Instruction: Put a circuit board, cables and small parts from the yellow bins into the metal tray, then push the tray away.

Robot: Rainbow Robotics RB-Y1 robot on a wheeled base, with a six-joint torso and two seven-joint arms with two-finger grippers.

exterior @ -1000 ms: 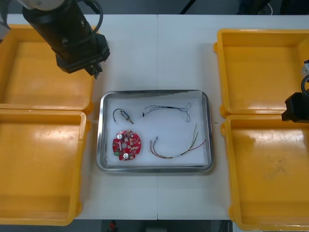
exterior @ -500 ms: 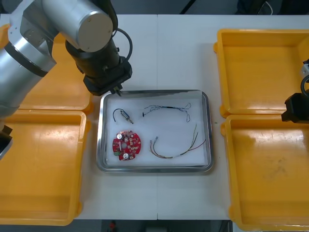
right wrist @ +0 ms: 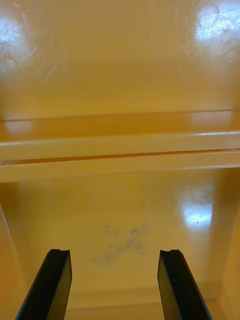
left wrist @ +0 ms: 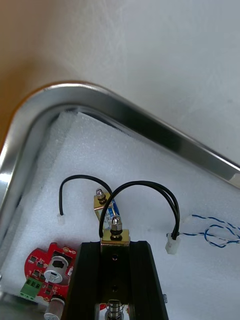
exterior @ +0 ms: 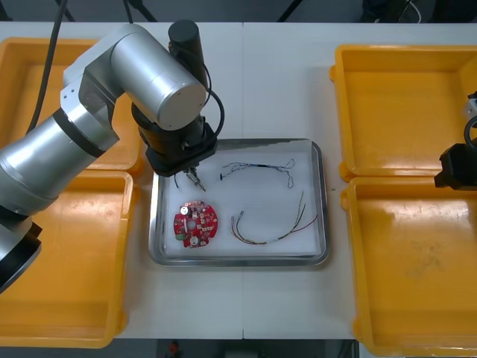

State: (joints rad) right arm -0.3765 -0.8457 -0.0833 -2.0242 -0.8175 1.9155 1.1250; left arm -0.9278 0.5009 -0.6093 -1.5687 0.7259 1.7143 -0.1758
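A second ago my left arm hung over the desk [exterior: 246,82] by the far left yellow bin [exterior: 45,97]. It has since swung inward, and my left pincer [left wrist: 116,245] now hovers over the far left corner of the metal tray [exterior: 322,201]. Its fingers are clamped on a small metal part [left wrist: 116,233], whose black cable [left wrist: 145,187] arches up and down to a white plug close to the blue and white cable [exterior: 257,165].

Just past my fingertips, the other small metal part [left wrist: 102,201] already lies on the tray's white lining with its own black lead. The circuit board [exterior: 195,224] sits nearer me on the same side, and the red and yellow cable [exterior: 276,231] lies toward the tray's right.

So the carry is done, and I judge that what's left is to lower, let go and then push the tray away. I'd set this part down clear of its neighbour so the two leads don't tangle.

My right pincer [right wrist: 114,254], fingers apart and empty, waits over the right yellow bins [exterior: 402,97] exactly as before.
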